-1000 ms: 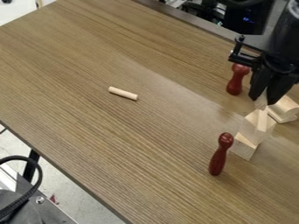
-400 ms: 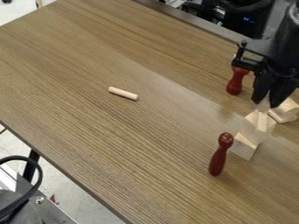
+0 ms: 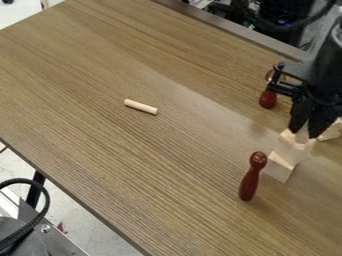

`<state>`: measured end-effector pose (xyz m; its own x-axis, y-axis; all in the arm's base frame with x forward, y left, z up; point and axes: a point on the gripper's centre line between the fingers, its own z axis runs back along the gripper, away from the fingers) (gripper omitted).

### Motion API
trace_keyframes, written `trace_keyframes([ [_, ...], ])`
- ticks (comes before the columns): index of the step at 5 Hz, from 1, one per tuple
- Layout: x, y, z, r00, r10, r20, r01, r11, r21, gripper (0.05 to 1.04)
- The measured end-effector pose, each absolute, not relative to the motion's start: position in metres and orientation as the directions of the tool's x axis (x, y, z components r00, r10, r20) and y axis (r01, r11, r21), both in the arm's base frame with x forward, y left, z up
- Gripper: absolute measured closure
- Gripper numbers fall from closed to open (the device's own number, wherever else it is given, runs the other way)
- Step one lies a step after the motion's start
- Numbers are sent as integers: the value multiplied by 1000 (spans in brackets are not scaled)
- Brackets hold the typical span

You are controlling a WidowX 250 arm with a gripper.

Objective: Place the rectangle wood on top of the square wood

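Tool point(image 3: 304, 133) nearly closed, pinching pale wood piece point(image 3: 302, 137) (probably rectangle) at top of stacked blocks point(image 3: 291, 150); likely light, stiff; best held across flat sides.

Peg point(image 3: 141, 107) left of blocks point(image 3: 278, 171) (close by).

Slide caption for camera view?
Gripper holding wood piece at pale blocks; two red pegs nearby, dowel farther left.
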<state>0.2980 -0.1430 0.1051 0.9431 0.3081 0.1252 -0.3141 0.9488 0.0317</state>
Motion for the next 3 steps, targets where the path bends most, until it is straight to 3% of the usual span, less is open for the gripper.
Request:
trace_keyframes([
  [3, 298, -147, 98, 949, 290, 123, -296, 955, 31, 940],
])
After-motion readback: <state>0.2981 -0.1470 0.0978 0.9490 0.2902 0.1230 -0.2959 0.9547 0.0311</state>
